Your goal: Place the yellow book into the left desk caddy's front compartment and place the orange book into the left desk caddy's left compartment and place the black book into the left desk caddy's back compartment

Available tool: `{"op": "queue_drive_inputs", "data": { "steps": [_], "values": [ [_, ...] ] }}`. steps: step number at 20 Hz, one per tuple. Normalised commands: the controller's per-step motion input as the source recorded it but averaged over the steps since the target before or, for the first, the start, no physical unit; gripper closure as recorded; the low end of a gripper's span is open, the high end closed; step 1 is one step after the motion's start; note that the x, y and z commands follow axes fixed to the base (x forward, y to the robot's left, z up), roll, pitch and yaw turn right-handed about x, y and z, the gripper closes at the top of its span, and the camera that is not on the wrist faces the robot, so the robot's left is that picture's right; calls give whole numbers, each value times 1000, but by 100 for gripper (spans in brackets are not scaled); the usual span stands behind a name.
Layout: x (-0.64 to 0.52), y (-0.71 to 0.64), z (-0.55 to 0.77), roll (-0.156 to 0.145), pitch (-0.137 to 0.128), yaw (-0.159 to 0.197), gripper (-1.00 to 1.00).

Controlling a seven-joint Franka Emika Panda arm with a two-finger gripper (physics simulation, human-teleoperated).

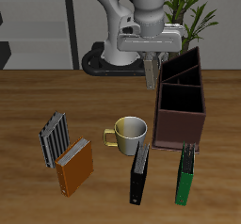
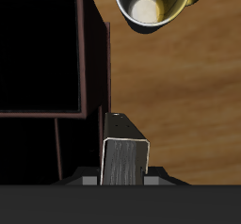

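My gripper (image 1: 152,62) is shut on the yellow book (image 1: 152,74), a thin grey-tan book hanging upright in the air just outside the left desk caddy (image 1: 191,124), on its mug side. In the wrist view the yellow book (image 2: 125,160) sits in my gripper (image 2: 125,178), beside the left desk caddy's wall (image 2: 95,49). The deep front compartment (image 2: 38,49) lies open. The orange book (image 1: 73,166) and the black book (image 1: 139,172) lie on the table near its front edge.
A yellow-cream mug (image 1: 128,130) stands between the caddy and the lying books, also in the wrist view as the mug (image 2: 155,2). A black-and-white striped book (image 1: 54,136) lies by the orange book. A slim green book (image 1: 186,176) lies in front of the caddy.
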Motion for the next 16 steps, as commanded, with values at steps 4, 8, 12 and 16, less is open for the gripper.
{"op": "queue_drive_inputs", "data": {
  "steps": [4,8,12,16],
  "values": [
    [-81,-61,-135,-15,36,-32,100],
    [-111,62,-108,25,30,-9,100],
    [-153,232,49,45,-10,6,100],
    [-12,104,145,14,-28,4,100]
  ]
}}
